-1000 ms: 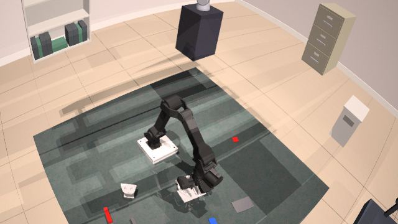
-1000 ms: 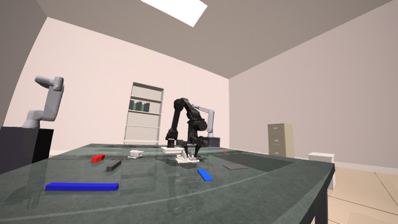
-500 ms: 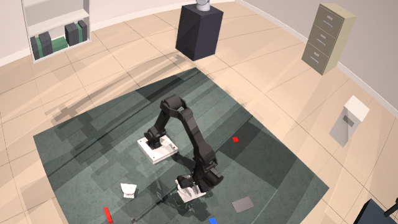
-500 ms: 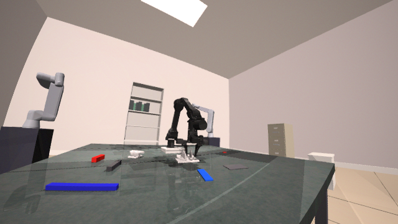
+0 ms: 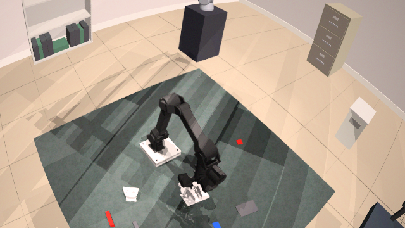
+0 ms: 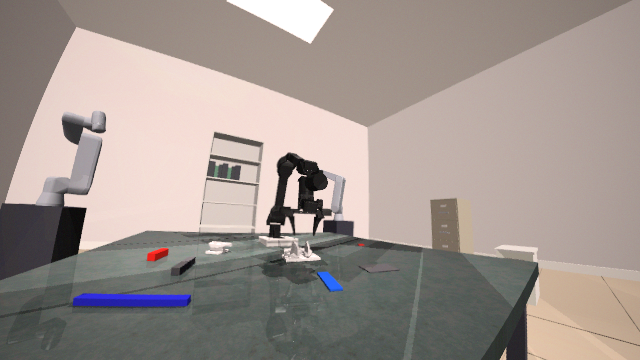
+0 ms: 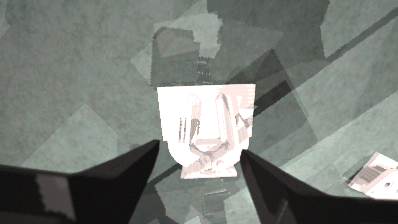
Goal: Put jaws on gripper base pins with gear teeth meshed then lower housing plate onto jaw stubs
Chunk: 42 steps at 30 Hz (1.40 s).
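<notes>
The white gripper base (image 5: pixel 201 199) (image 6: pixel 287 260) (image 7: pixel 170 102) lies flat in front of the arm. Two white jaws stand on it side by side: one jaw (image 5: pixel 188 194) (image 6: pixel 295 250) (image 7: pixel 194 117) and the other jaw (image 5: pixel 198 191) (image 6: pixel 308 249) (image 7: pixel 226 117). Their lower ends come together near the base's narrow end in the wrist view; whether the teeth mesh is too small to tell. The white housing plate (image 5: pixel 130 194) (image 6: pixel 218 246) (image 7: pixel 382 175) lies apart, off to one side. My gripper (image 6: pixel 304 234) (image 7: pixel 200 149) is open and empty above the base and jaws, touching neither.
A red bar (image 5: pixel 109 218) (image 6: pixel 158 254), a dark grey bar (image 6: pixel 183 266) and a long blue bar (image 6: pixel 132 300) lie on the housing plate's side. A short blue piece (image 6: pixel 330 281), a grey flat plate (image 5: pixel 247 208) (image 6: pixel 380 268) and a small red piece (image 5: pixel 239 142) lie on the other.
</notes>
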### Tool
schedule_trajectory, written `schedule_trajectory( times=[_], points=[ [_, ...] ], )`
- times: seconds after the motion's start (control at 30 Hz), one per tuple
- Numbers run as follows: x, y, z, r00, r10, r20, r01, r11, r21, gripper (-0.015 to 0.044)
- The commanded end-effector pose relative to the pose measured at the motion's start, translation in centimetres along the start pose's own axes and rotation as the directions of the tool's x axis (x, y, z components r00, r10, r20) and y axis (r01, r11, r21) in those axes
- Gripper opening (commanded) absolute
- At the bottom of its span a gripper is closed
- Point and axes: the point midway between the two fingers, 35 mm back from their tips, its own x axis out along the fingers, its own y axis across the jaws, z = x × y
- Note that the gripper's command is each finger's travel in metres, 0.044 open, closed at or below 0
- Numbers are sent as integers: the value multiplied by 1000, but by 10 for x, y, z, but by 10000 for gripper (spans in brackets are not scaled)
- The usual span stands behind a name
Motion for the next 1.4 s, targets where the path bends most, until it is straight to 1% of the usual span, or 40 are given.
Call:
schedule_trajectory(
  times=[0.0,0.03,0.07,0.27,0.5,0.77,1.03,1.1,1.23,1.37],
  points=[
    [-3,-31,7,1000,-5,2,5,999,34,408],
    [-4,-40,9,1000,-6,3,5,999,42,434],
    [-5,-49,10,1000,-7,3,6,999,49,440],
    [-9,-105,12,1000,-12,4,12,995,95,440],
    [-15,-168,3,1000,-19,2,18,989,148,440],
    [-21,-236,-23,1000,-26,-3,26,978,209,440],
    [-26,-296,-63,999,-31,-12,33,963,268,440],
    [-27,-305,-71,999,-31,-14,34,960,277,440],
    [-26,-306,-72,999,-31,-14,34,960,279,440],
    [1,-307,-72,999,-31,-14,34,960,279,440]
  ],
)
